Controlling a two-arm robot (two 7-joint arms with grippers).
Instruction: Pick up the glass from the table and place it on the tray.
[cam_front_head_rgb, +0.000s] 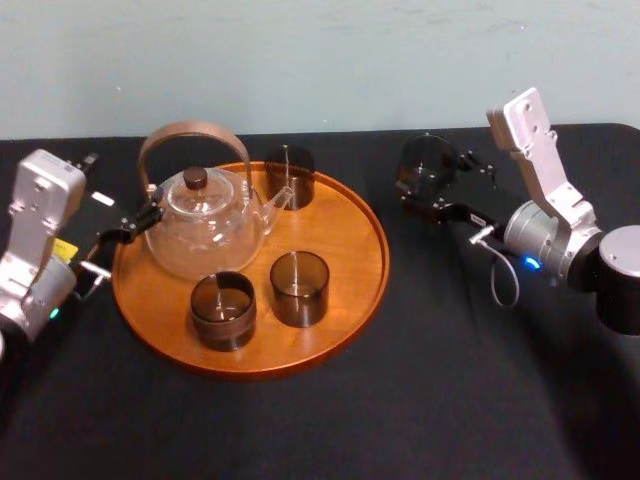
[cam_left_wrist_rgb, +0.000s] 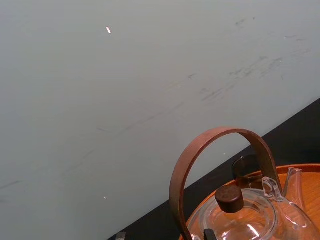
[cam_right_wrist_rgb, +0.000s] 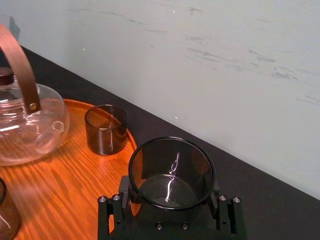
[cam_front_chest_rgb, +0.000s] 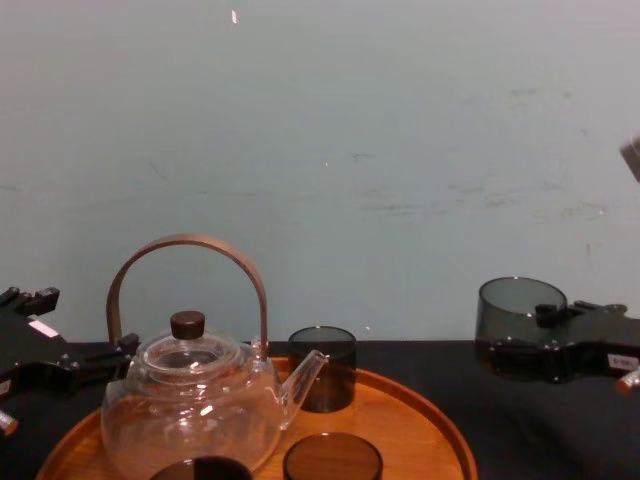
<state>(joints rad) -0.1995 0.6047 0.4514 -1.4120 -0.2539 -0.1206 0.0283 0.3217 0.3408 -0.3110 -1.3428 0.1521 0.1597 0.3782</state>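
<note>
1. The right end effector (cam_front_head_rgb: 440, 200) clasps the smoky cylindrical glass (cam_front_head_rgb: 425, 165) over the matte black desk (cam_front_head_rgb: 450, 380), right of the round orange-brown wooden tray (cam_front_head_rgb: 345, 245).
2. A low carry could catch the tray's rim.
3. It may knock the dark glasses (cam_front_head_rgb: 299, 288) already there.
4. The left end effector (cam_front_head_rgb: 135, 222) idles beside the clear glass teapot (cam_front_head_rgb: 205, 225).

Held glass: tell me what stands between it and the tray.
Nothing visible. The right gripper holds the glass right of the tray, whose right side is bare; teapot, three glasses and left gripper are farther left.
</note>
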